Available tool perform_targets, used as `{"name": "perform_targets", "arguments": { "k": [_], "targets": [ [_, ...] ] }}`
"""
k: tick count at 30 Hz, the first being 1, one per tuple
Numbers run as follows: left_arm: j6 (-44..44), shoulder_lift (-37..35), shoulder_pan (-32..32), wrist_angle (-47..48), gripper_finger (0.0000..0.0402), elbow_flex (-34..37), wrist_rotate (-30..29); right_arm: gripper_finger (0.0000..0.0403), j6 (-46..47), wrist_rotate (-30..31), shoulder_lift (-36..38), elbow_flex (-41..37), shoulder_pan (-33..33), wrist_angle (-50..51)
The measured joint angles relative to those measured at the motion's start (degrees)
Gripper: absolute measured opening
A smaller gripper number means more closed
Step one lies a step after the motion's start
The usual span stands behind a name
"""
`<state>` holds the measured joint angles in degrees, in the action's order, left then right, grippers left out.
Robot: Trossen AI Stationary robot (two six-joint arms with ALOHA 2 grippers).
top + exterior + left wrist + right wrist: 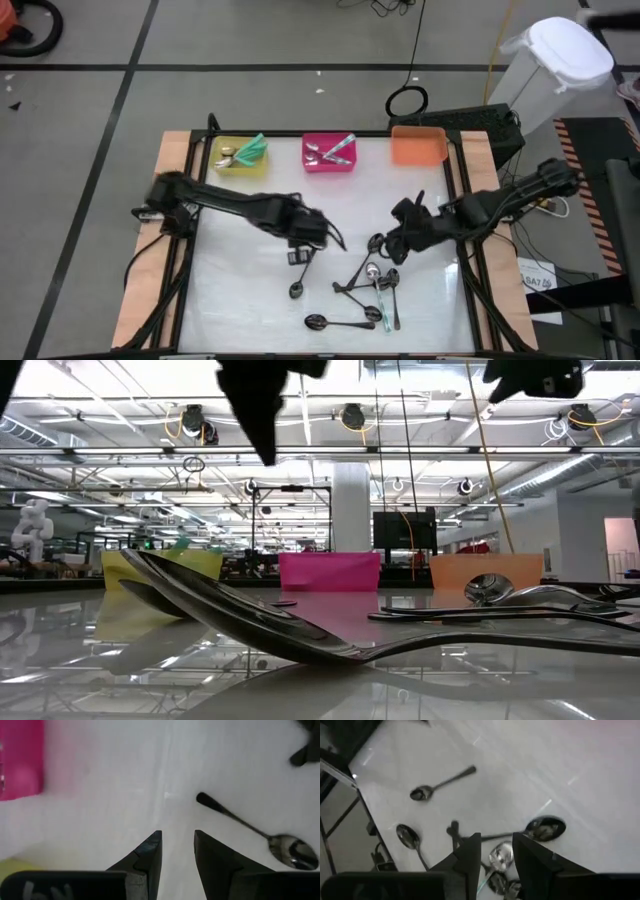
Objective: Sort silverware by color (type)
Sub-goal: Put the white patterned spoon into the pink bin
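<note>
Several spoons lie loose on the white table. A tangled pile sits near the right. A dark spoon lies left of it and another near the front edge. Teal-handled spoons lie in the yellow bin, and silver ones in the pink bin. My left gripper hovers open above bare table, short of a dark spoon. My right gripper hovers open over the pile, holding nothing.
An orange bin stands at the far right beside the pink one. The table has a raised dark frame along its sides. In the low view a large spoon lies close to the camera. A white lidded bin stands off the table.
</note>
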<state>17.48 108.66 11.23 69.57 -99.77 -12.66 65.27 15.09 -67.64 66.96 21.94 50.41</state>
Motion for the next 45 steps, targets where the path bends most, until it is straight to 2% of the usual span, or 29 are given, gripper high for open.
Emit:
{"name": "perform_targets", "arguments": {
  "k": [3,7,12,17,20,24,28,33,40,45],
  "targets": [
    [3.1,-9.6,0.0,-6.3,0.0115,11.6,-0.2,0.0109,5.0,1.5,-2.1,0.0,2.1,0.1],
    [8.7,-22.3,0.5,-13.0,0.0115,25.9,-0.7,0.0109,13.8,0.5,-6.4,0.0,4.4,0.2],
    [14.8,-32.7,2.3,-15.8,0.0115,35.8,-0.9,0.0109,24.6,-6.2,-13.8,0.0,7.7,-0.2],
    [15.7,-35.7,3.6,-15.5,0.0115,37.3,-2.1,0.0109,32.5,-12.7,-21.8,0.0,11.2,-2.1],
    [14.0,-35.6,3.7,-8.5,0.0115,37.4,-0.8,0.0109,36.4,-16.8,-25.8,0.0,12.5,-3.5],
    [13.4,-35.1,3.7,-4.6,0.0115,37.4,1.1,0.0109,37.1,-16.6,-27.7,0.0,13.5,-7.9],
    [18.0,-35.2,4.5,-3.3,0.0115,37.4,0.4,0.0109,36.6,-16.7,-28.9,0.0,14.0,-9.1],
    [19.2,-35.2,7.7,-4.7,0.0115,37.4,-4.2,0.0109,36.4,-16.8,-28.9,0.0,14.1,-8.9],
    [29.1,-35.2,12.6,-4.7,0.0115,37.4,-9.0,0.0109,35.8,-16.7,-29.2,0.0,12.9,-9.1],
    [34.9,-35.2,16.3,-4.6,0.0115,37.4,-10.5,0.0109,34.4,-16.8,-32.3,0.0,12.1,-10.9]
  ]
}}
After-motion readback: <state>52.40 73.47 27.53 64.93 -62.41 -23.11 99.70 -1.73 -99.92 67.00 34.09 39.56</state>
